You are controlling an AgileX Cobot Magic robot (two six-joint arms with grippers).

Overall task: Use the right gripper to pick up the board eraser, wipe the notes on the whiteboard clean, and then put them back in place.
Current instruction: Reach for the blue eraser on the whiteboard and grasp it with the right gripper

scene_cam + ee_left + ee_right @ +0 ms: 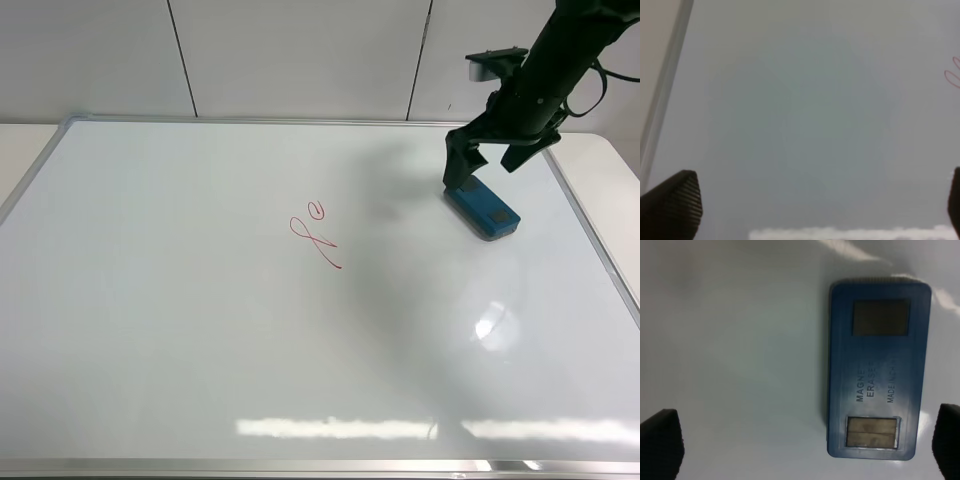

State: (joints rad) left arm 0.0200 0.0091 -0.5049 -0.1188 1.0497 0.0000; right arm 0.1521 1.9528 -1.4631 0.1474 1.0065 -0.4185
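The teal-blue board eraser [483, 208] lies flat on the whiteboard [200, 330] near its far right edge. My right gripper [486, 170] hovers just above it, open and empty, with one finger by the eraser's far end. In the right wrist view the eraser [877, 370] lies between the spread fingertips [660, 445], nearer one of them, untouched. The red notes [318, 235] are near the board's middle, left of the eraser. My left gripper [812, 205] is open over bare whiteboard [800, 125]; the notes [954, 75] show at that view's edge. The left arm is out of the exterior view.
The board's silver frame [590, 230] runs close to the right of the eraser, with white table [620, 170] beyond it. A panelled wall [300, 50] stands behind the board. The frame [665, 85] also shows in the left wrist view.
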